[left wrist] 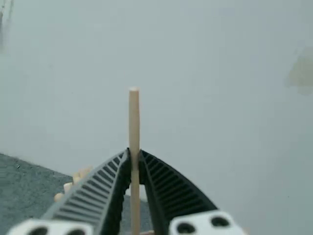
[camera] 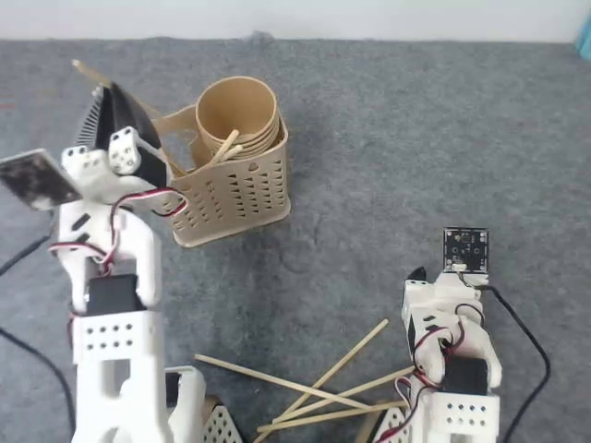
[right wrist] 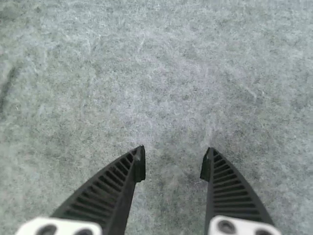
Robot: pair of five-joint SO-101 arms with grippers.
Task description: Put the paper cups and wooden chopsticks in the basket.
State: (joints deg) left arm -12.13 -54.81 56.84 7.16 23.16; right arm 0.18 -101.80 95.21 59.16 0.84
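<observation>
Chopstick: lower length hidden between the fingers of the left hand, which is clamped on it; the tip stands clear. Loose chopsticks on the counter run partly behind the arm bases. Basket holds stacked paper cups, with basket chopsticks leaning beside them. Left hand raised just beside the basket. Right hand spread apart, pointed down at the counter.

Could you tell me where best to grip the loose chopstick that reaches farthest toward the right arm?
Take the chopstick near its free far end, from straight above, with the open right gripper across its length. It lies flat on the carpet, and only that end is clear of the other chopsticks crossing it.
</observation>
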